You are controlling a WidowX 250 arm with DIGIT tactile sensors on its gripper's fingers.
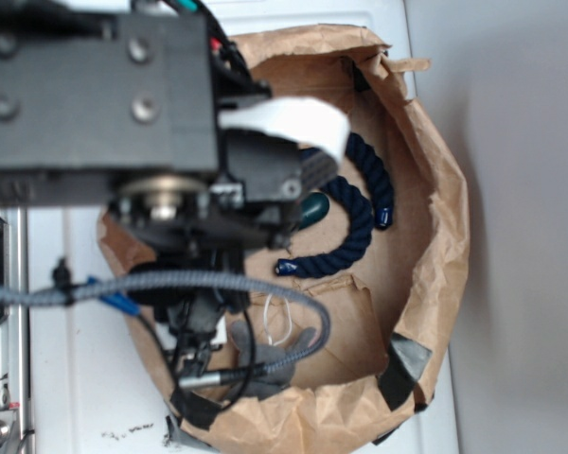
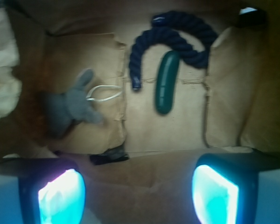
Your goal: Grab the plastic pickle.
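Wrist view, inside the brown paper bag (image 2: 233, 93): grey plush animal (image 2: 70, 107) lies well left of the plastic pickle (image 2: 166, 83), with a white loop of cord (image 2: 105, 92) between them. Navy rope (image 2: 177, 39) curls over the pickle's top end, touching it. Gripper (image 2: 137, 193) hangs above, jaws apart, holding nothing.

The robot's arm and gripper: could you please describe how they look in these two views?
The arm is a boxy black housing with round screw heads, a white band, and grey braided cable looping beneath it. In the wrist view, the gripper shows two dark fingers with glowing cyan-white pads.
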